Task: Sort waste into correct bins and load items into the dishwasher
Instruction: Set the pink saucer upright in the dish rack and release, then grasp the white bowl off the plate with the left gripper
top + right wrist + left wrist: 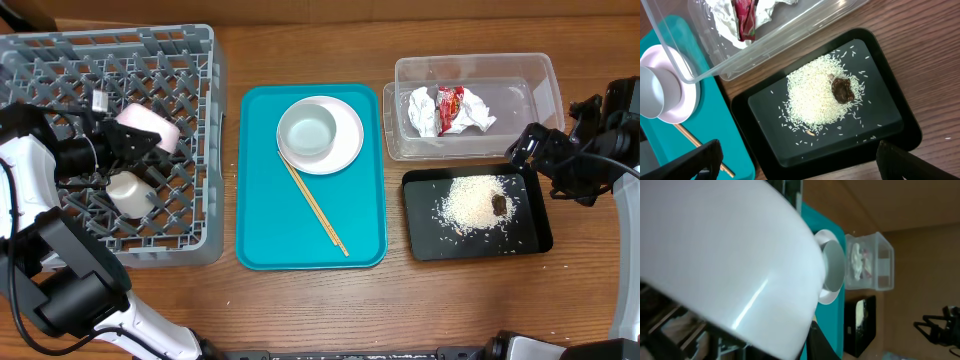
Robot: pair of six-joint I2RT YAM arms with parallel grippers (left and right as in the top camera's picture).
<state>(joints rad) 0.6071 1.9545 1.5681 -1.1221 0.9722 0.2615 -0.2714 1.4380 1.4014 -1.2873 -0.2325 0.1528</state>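
My left gripper (122, 146) is over the grey dish rack (190, 60), shut on the rim of the pale pink bowl (150, 127). The bowl (730, 255) fills the left wrist view, with one finger (817, 342) below it. A small white cup (130, 193) lies in the rack. The white plate (345, 140) carries the small grey bowl (306, 131) on the teal tray (260, 230), with two chopsticks (316, 207) beside it. The napkin (424, 108) and red wrapper (451, 107) lie in the clear tub (545, 75). Rice (815, 97) and a brown lump (842, 90) lie in the black tray (765, 150). My right gripper (800, 155) is open above it.
The rack fills the left side and the teal tray the middle. The clear tub stands behind the black tray (425, 245) at the right. Bare wooden table shows along the front edge. My right arm (600, 150) is at the table's right edge.
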